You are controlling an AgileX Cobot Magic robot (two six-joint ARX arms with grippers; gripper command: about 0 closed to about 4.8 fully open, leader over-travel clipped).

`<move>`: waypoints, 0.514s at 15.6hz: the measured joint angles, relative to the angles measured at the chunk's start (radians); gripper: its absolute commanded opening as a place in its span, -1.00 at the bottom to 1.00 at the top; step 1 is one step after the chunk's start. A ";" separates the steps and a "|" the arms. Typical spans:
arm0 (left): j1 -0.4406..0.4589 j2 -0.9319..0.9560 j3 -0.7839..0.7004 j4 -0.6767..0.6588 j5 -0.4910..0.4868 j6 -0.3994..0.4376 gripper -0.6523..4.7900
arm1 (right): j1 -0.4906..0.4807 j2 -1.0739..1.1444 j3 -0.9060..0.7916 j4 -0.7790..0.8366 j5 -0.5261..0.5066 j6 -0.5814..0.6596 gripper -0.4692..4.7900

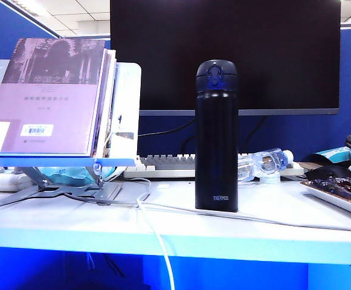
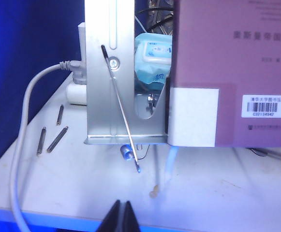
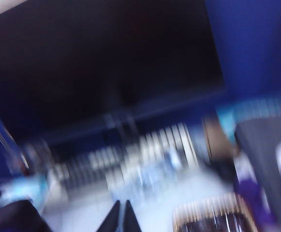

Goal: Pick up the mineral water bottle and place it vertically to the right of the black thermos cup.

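The mineral water bottle lies on its side toward the back of the worktop, right of the middle, its body touching or just in front of the keyboard. Its long axis runs roughly along the back edge, with the white cap toward the right-hand edge and the base hidden behind the black thermos cup. The cup stands upright nearer the front edge, just left of the bottle. In the blurred right wrist view a pale bluish smear by the keyboard is probably the bottle; if so, it lies ahead of the right tool, further toward the back edge. That tool's fingers are pressed together and hold nothing. The left tool, also pressed together and empty, hangs over the front left part of the worktop, facing the metal book stand and the purple book, well apart from the bottle. Neither tool shows in the exterior view. I judge the right arm the nearer one and the natural choice. The move turns on the bottle lying flat: the fingers must spread, close across its body, and then tip it upright onto the bare patch right of the cup, left of the dark tray at the right edge.
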 measured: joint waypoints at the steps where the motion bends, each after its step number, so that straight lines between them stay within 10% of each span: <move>1: 0.000 0.000 0.000 0.000 0.000 0.000 -0.77 | 0.000 0.121 0.097 -0.082 -0.010 0.022 -0.82; 4: 0.000 0.000 0.000 0.000 0.000 0.000 -0.77 | 0.001 0.524 0.459 -0.328 -0.196 0.101 -0.82; 8: 0.000 0.000 0.000 0.000 0.000 0.000 -0.77 | 0.001 0.769 0.706 -0.186 -0.498 0.150 -0.82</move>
